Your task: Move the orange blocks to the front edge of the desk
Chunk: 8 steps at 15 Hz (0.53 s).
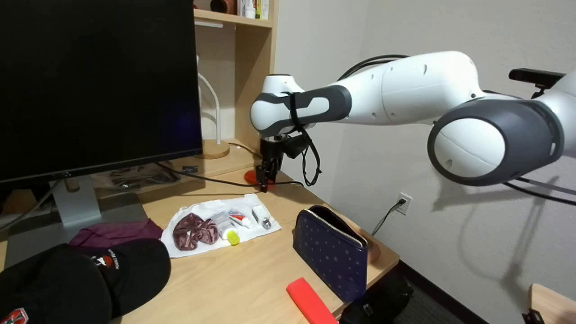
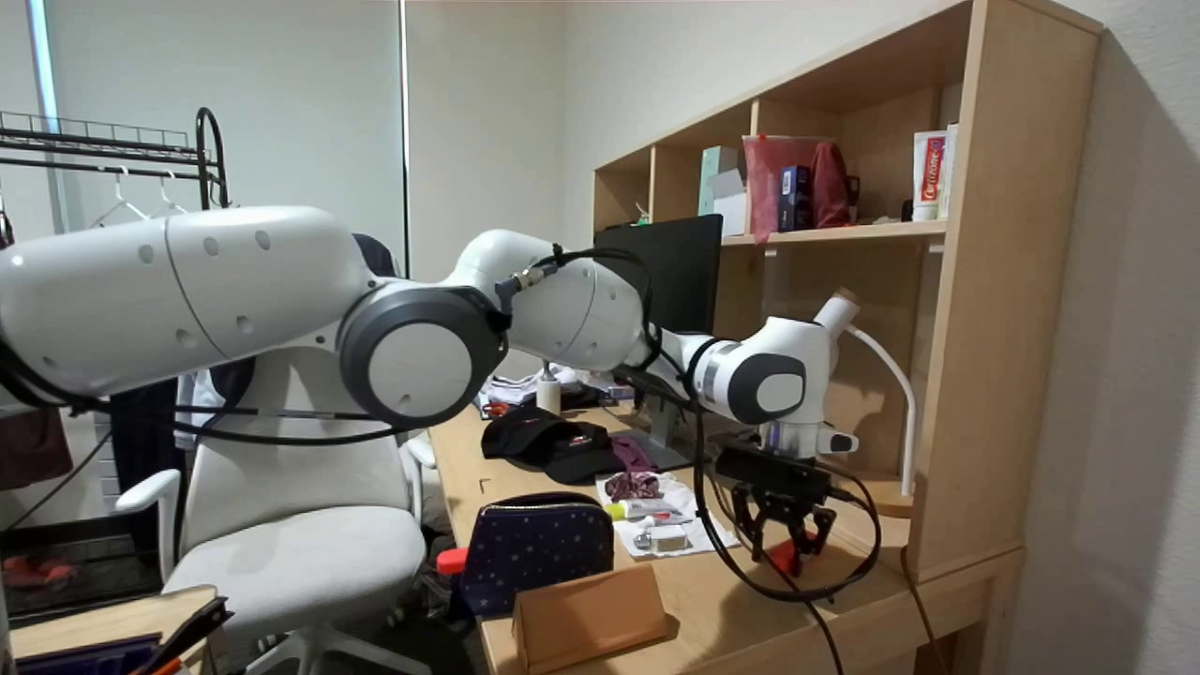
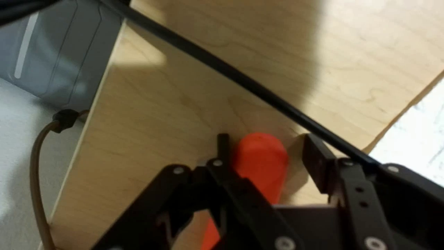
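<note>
Light-wood bench (image 1: 211, 288), in an exterior view: the pincer (image 1: 266, 181) points down at the far orange block (image 1: 250, 177), at eleven o'clock; the near orange block (image 1: 310, 301) lies at seven o'clock from a navy pouch (image 1: 329, 256). In an exterior view, the near block's end (image 2: 452, 562) shows at the pouch's nine o'clock. Wrist view: pincer parted around the far block's rounded end, bench showing at three o'clock.

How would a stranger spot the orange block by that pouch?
Find the big black monitor; across the desk from it stands a speckled navy pouch. Beside that lies the orange block, long and plain and, unlike the other block, away from the hand.
</note>
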Motion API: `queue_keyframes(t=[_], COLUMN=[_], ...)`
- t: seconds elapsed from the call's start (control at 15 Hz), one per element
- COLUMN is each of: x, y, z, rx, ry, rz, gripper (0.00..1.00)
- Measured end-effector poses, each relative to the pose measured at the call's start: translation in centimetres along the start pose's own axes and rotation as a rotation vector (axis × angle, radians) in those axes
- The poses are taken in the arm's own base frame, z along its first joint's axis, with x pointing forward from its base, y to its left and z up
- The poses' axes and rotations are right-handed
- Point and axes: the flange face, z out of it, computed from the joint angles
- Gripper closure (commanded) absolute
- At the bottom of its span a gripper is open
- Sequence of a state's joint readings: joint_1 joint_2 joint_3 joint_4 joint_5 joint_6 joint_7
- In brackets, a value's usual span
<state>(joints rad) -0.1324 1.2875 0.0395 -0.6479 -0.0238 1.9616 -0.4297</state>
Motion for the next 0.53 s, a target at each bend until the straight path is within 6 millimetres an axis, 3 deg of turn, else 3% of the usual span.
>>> queue_keyframes(t=[0.13, 0.53], x=[-0.06, -0.46], y=[0.14, 0.66], z=[-0.19, -1.07], rx=[0.002, 0.015], ry=[-0.003, -0.024], rz=[-0.014, -0.011], gripper=[0.85, 0.84])
